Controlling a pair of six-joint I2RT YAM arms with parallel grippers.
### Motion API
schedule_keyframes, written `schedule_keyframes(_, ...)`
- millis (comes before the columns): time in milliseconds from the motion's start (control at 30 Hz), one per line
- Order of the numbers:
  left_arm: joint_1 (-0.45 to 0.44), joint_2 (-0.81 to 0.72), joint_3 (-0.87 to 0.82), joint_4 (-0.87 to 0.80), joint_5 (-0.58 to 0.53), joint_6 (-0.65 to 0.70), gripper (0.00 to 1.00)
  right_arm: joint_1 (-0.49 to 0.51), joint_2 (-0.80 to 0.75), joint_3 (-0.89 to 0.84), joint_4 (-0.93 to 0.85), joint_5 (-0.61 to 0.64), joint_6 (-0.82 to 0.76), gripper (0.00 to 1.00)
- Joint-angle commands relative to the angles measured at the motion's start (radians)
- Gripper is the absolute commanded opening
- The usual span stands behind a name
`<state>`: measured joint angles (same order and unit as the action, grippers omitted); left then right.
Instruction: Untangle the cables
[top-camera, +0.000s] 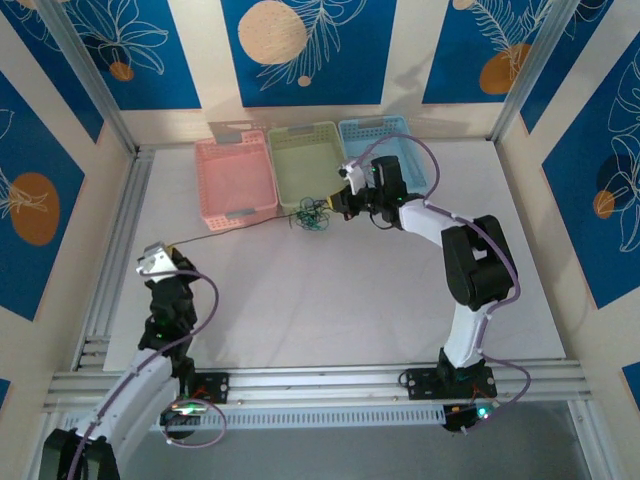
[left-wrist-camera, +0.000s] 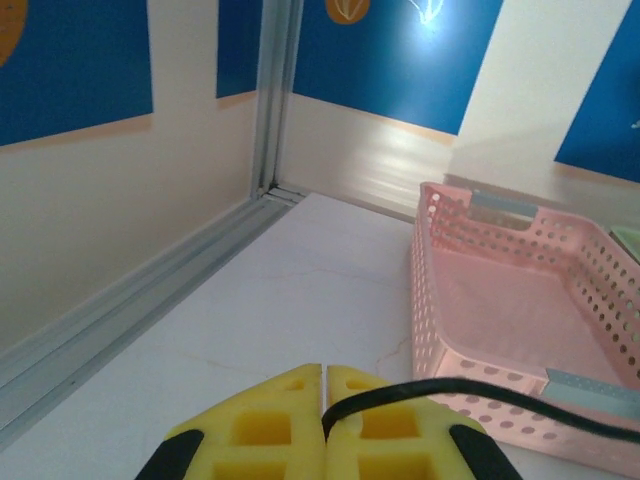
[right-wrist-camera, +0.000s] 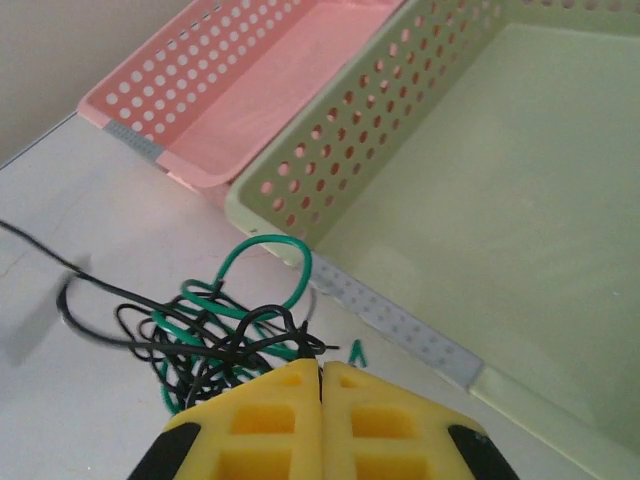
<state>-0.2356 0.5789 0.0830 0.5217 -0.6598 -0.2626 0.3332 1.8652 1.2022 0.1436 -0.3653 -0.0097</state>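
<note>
as left hand (left-wrist-camera: 324, 375) pinches cables (right-wrist-camera: 215, 335), right hand (right-wrist-camera: 321, 368) does.

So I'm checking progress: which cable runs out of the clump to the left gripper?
The black cable: pinched in the left gripper, it runs straight to the clump, while the green ones lie coiled inside it.

The white table (top-camera: 330, 300) carries three perforated baskets in a row at its far edge. Reference item: green basket (top-camera: 308, 170).
- The pink basket (top-camera: 235, 180) stands against its left side.
- The blue basket (top-camera: 365, 135) stands against its right side.
- The cable clump (top-camera: 312, 214) lies just before its near wall.
- A black strand (top-camera: 240, 231) runs left from the clump.
</note>
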Motion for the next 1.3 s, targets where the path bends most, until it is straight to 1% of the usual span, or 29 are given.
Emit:
schedule_keyframes(0, 0.013, -0.041, -0.016, -0.021, -0.116, -0.039, 0.00, -0.051, -0.031, -0.011, 0.058, 0.091, 0.061, 0.00)
schedule_keyframes(200, 0.013, -0.068, -0.023, -0.034, -0.151, -0.053, 0.00, -0.103, -0.038, -0.017, 0.052, 0.198, 0.142, 0.00)
schedule_keyframes(267, 0.013, -0.072, -0.025, -0.034, -0.159, -0.055, 0.00, -0.115, -0.055, -0.042, 0.079, 0.236, 0.161, 0.00)
schedule_keyframes(400, 0.013, -0.082, -0.029, -0.036, -0.167, -0.056, 0.00, -0.136, -0.085, -0.073, 0.107, 0.269, 0.195, 0.00)
schedule_keyframes(533, 0.012, -0.102, -0.035, -0.043, -0.183, -0.065, 0.00, -0.159, -0.117, -0.109, 0.130, 0.353, 0.232, 0.00)
schedule_keyframes(567, 0.013, -0.106, -0.042, -0.038, -0.195, -0.071, 0.00, -0.168, -0.127, -0.121, 0.134, 0.377, 0.252, 0.00)
schedule_keyframes(667, 0.016, -0.121, -0.051, -0.032, -0.200, -0.072, 0.00, -0.209, -0.149, -0.159, 0.166, 0.398, 0.321, 0.00)
schedule_keyframes(800, 0.016, -0.120, -0.051, -0.031, -0.193, -0.071, 0.00, -0.236, -0.161, -0.184, 0.190, 0.398, 0.360, 0.00)
schedule_keyframes(933, 0.016, -0.108, -0.049, -0.016, -0.151, -0.058, 0.00, -0.228, -0.156, -0.179, 0.212, 0.329, 0.350, 0.00)
schedule_keyframes(1100, 0.016, -0.089, -0.048, 0.011, -0.105, -0.041, 0.00, -0.202, -0.178, -0.209, 0.314, 0.184, 0.304, 0.00)
schedule_keyframes(1167, 0.016, -0.082, -0.047, 0.022, -0.080, -0.031, 0.00, -0.177, -0.191, -0.220, 0.335, 0.124, 0.259, 0.00)
schedule_keyframes(1267, 0.015, -0.106, -0.043, 0.008, -0.025, -0.033, 0.00, -0.133, -0.195, -0.215, 0.324, 0.119, 0.192, 0.00)
